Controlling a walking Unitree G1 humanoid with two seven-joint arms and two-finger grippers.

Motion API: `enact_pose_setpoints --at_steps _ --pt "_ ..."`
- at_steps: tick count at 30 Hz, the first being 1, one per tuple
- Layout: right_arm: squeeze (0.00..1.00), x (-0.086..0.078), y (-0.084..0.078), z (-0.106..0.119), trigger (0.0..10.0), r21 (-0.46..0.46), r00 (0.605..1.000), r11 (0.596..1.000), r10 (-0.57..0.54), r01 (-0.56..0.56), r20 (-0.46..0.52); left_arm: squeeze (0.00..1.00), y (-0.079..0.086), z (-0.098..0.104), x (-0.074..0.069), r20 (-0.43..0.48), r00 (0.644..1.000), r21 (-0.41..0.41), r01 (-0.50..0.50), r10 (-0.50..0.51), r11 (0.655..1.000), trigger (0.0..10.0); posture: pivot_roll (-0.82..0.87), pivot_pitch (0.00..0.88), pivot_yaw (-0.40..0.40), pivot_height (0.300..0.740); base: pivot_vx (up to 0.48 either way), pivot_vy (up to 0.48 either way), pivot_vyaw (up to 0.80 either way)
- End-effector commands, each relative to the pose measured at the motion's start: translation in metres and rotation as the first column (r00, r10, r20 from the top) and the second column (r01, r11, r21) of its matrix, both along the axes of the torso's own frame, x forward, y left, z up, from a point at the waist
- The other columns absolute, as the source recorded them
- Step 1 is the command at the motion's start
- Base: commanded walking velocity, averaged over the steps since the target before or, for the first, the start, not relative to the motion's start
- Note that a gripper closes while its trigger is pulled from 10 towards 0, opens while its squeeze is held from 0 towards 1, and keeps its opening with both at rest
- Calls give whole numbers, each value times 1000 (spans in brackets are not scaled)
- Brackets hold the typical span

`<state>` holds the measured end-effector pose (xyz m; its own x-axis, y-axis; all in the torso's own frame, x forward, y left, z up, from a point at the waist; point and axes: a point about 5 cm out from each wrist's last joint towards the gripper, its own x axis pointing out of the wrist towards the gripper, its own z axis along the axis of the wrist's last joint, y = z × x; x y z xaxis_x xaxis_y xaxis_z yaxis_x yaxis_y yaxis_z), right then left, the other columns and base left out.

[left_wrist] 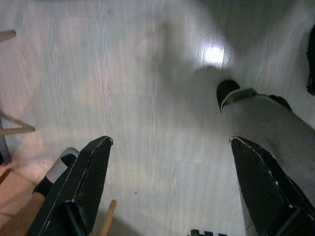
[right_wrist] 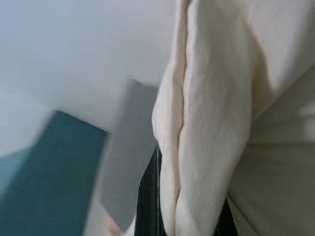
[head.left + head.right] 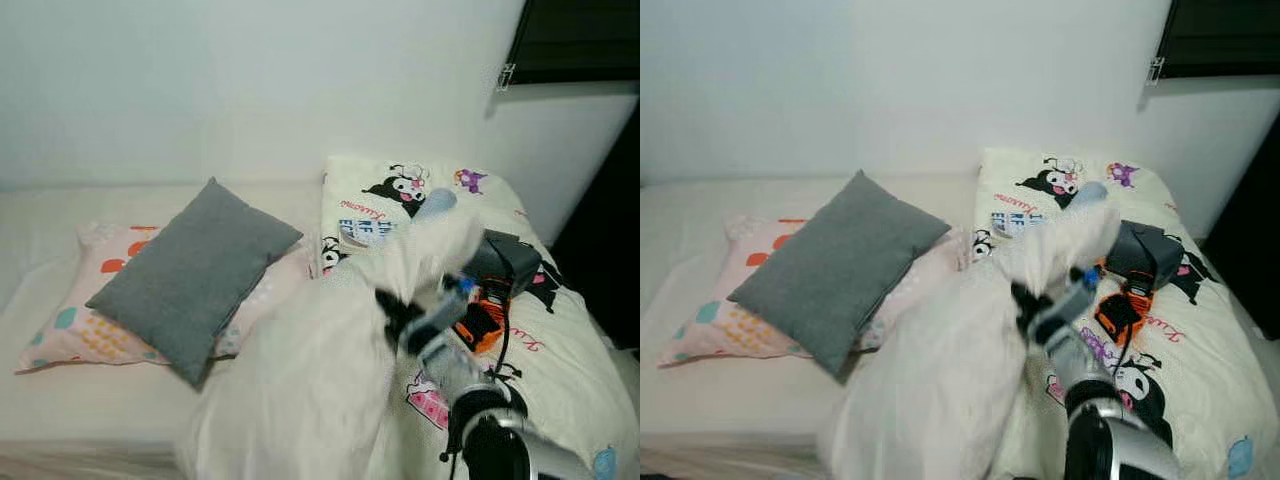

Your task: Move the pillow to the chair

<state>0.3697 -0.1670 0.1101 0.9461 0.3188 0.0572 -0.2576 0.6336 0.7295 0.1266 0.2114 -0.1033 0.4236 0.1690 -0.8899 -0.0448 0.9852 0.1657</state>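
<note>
The right gripper [image 3: 1025, 300] is pinching the big soft white fabric pillow [image 3: 310, 390] by a bunched edge; being light and floppy, it is likely sagging; the left gripper [image 1: 170, 189] is hanging open.

Plain pale wall [image 3: 250, 80] behind bed [image 3: 60, 400]. Dark window frame [image 3: 575, 35] at upper right corner. Cartoon-print cover [image 3: 1180, 330] across bed's right half; grey cushion [image 3: 190, 275] resting on patterned pillow [image 3: 90, 325]. Pale wood-grain floor [image 1: 138, 98] with bright light glare.
</note>
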Motion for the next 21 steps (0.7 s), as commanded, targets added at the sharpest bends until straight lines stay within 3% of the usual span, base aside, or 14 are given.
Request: enact_pose_setpoints --at_steps 1,3,9,12,14,16,17,18,19,21 --pt "0 17 3 61 0 24 965 999 27 -34 261 0 6 0 -4 -11 1000 3 -29 29 1000 10000 -106 45 44 740 0 0 0" --pt "0 21 10 92 0 -2 928 998 55 -58 369 0 6 0 -4 -11 999 -5 -44 44 999 10000 -107 41 41 740 0 0 0" --pt "0 21 24 115 0 -106 892 993 91 -49 443 0 2 -1 -3 -18 999 -13 -47 47 999 10000 -105 33 35 740 -199 0 0" --pt "0 17 35 137 0 -126 842 991 113 -54 528 0 0 -1 -1 -13 999 -16 -40 40 999 10000 -103 29 33 740 -141 0 688" --pt "0 10 43 153 0 -131 785 985 166 -109 597 0 -1 0 0 -10 999 -13 -33 33 999 10000 -102 28 34 740 0 0 800" --pt "0 10 43 153 0 -131 785 985 166 -109 597 0 -1 0 0 -10 999 -13 -33 33 999 10000 -102 28 34 740 0 0 800" --pt "0 -2 59 170 0 -175 704 967 255 -185 663 0 -1 0 0 -10 1000 -11 -25 25 1000 10000 -106 21 35 740 0 0 800" --pt "0 -7 66 176 0 -195 669 956 291 -218 684 0 -1 0 1 -9 1000 -10 -23 23 1000 10000 -106 21 35 740 0 0 800" --pt "0 -7 66 176 0 -195 669 956 291 -218 684 0 -1 0 1 -9 1000 -10 -23 23 1000 10000 -106 21 35 740 0 0 800" --pt "0 -17 80 180 0 -230 619 934 355 -274 700 0 -1 0 1 -7 1000 -11 -22 22 1000 10000 -109 18 34 740 0 0 800"
